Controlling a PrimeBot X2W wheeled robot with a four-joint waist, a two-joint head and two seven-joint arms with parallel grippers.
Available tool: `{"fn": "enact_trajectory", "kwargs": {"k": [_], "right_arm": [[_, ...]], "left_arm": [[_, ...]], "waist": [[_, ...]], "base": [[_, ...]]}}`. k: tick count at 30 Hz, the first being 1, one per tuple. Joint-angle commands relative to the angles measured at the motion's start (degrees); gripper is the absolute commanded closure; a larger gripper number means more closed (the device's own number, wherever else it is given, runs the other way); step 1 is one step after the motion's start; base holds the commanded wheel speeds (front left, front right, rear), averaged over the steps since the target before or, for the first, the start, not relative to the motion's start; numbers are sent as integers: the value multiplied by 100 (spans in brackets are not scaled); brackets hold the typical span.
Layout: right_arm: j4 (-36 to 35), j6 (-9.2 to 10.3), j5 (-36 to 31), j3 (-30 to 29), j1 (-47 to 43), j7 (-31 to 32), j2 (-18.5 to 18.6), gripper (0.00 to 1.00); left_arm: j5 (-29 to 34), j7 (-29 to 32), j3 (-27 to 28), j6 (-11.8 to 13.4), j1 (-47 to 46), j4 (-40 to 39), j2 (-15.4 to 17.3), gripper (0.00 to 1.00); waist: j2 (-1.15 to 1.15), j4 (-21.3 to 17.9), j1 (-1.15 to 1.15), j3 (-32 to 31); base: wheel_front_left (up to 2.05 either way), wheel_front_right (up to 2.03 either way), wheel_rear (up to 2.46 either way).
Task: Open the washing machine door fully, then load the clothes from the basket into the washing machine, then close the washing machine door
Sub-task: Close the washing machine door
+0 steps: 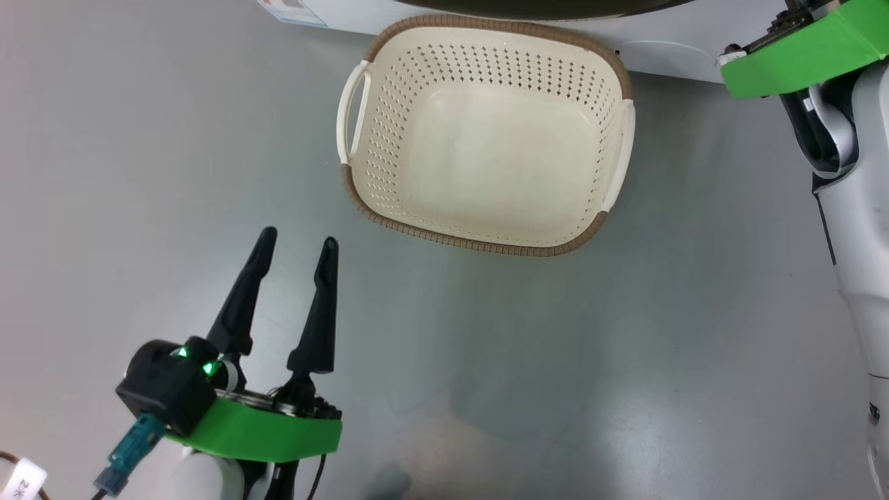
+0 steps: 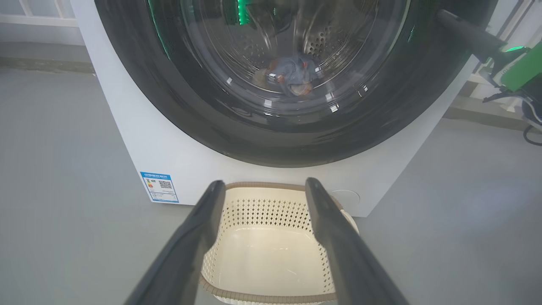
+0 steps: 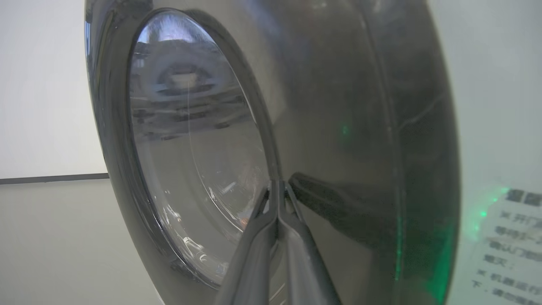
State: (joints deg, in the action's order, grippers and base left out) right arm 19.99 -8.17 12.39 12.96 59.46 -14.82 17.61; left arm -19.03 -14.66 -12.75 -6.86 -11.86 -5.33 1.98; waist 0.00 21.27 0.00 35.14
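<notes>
Firstly, at the left, the left gripper (image 1: 298,238) hovers over the grey floor (image 1: 625,347) with its two fingers (image 1: 243,298) spread wide, and nothing is between them. It is near the basket (image 1: 486,244) but apart from it. The basket stands on the floor just in front of the washer (image 2: 139,127), and its bare cream bottom shows. A blue label (image 2: 160,187) sits at the lower left corner of the washer's front. Behind the basket, the door (image 2: 169,97) seems to lie flat against the washer. Through its glass (image 2: 254,55) the clothes (image 2: 292,74) are visible, as a small blue heap with orange marks low in the drum (image 2: 326,38). At the right, the right gripper (image 3: 277,186) has its fingers pressed together and pinches nothing. Their tips meet the black ring (image 3: 338,106) of the door, just beside the edge of the glass.
</notes>
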Motion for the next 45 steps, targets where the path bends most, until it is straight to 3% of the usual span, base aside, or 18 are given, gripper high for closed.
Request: {"fn": "enact_trajectory", "kwargs": {"k": [1, 16, 19, 22, 24, 27, 30, 33, 38, 45], "right_arm": [[-104, 68, -56, -206, 140, -18, 20, 100], [-723, 68, 109, -138, -965, -18, -327, 100], [-917, 68, 127, -140, -1308, -18, -371, 83], [-1026, 68, 122, -156, -1570, -18, -404, 75], [-1123, 68, 113, -152, -1844, -18, -433, 60], [-1244, 68, 129, -168, -2284, -18, -490, 53], [-1370, 68, 119, -237, -2779, -18, -534, 28], [-1481, 68, 88, -329, -3328, -18, -550, 10], [-1618, 68, 31, -518, -4133, -18, -511, 0], [-1882, 68, -48, -958, -4881, -18, -662, 0]], "left_arm": [[-40, -34, 157, 34, 29, -125, 90, 0], [-231, -34, 587, 50, 55, 405, 90, 0], [-227, -34, 731, 29, 104, 594, 90, 0], [-191, -34, 807, 11, 152, 685, 90, 0], [-102, -34, 865, -6, 230, 810, 90, 0], [26, -34, 967, -24, 386, 993, 90, 0], [135, -34, 1120, -34, 582, 1074, 90, 0], [192, -34, 1247, -38, 803, 1153, 89, 0], [237, -34, 1366, -43, 1116, 1161, 89, 0], [244, -34, 1521, -38, 1420, 1066, 89, 0]], "waist": [[0, 0, 0, -32], [0, -581, 0, -930], [0, -757, 0, -1219], [0, -870, 0, -1423], [0, -988, 0, -1643], [0, -1190, 0, -2003], [0, -1397, 0, -2360], [0, -1583, 0, -2688], [0, -1832, 0, -3069], [0, -2096, 0, -3313]], "base": [[0, 0, 0], [0, 0, 0], [0, 0, 0], [0, 0, 0], [0, 0, 0], [0, 0, 0], [0, 0, 0], [0, 0, 0], [0, 0, 0], [0, 0, 0]]}}
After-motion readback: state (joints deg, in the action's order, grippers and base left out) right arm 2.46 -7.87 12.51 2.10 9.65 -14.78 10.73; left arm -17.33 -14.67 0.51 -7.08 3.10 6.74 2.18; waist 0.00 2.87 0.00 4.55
